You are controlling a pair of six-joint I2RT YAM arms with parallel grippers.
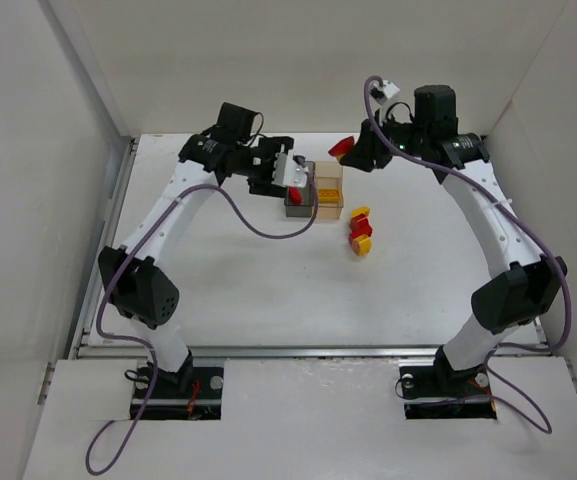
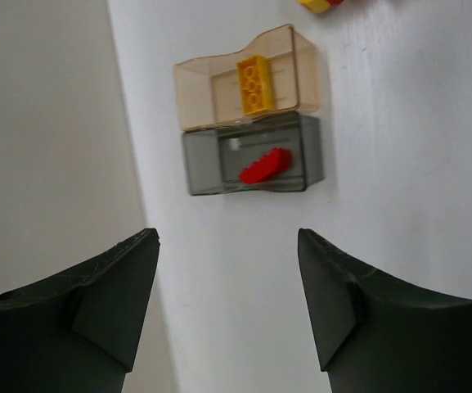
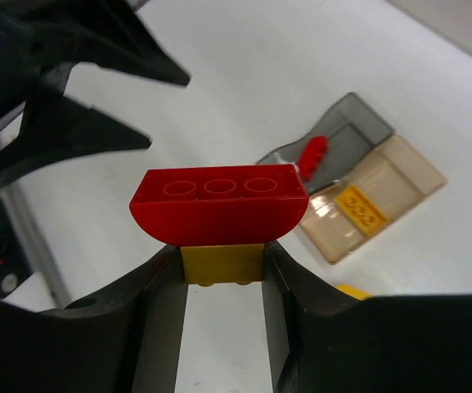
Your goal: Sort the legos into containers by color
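Observation:
My right gripper (image 3: 222, 266) is shut on a small yellow lego (image 3: 222, 262) that has a red curved lego (image 3: 219, 205) stuck on top. It holds the pair in the air behind the containers (image 1: 343, 148). The joined containers stand mid-table: the smoky grey bin (image 2: 301, 155) has a red lego (image 2: 264, 166) in it, and the amber bin (image 2: 211, 94) has a yellow lego (image 2: 252, 84). My left gripper (image 2: 227, 246) hangs open with nothing between its fingers, above the table just left of the grey bin (image 1: 296, 208). Loose red and yellow legos (image 1: 360, 232) lie right of the amber bin (image 1: 328, 195).
White walls close in the table on the left, back and right. The left arm's gripper (image 3: 80, 82) shows at the top left of the right wrist view, close to the held legos. A yellow lego (image 3: 350, 289) peeks from behind the right finger.

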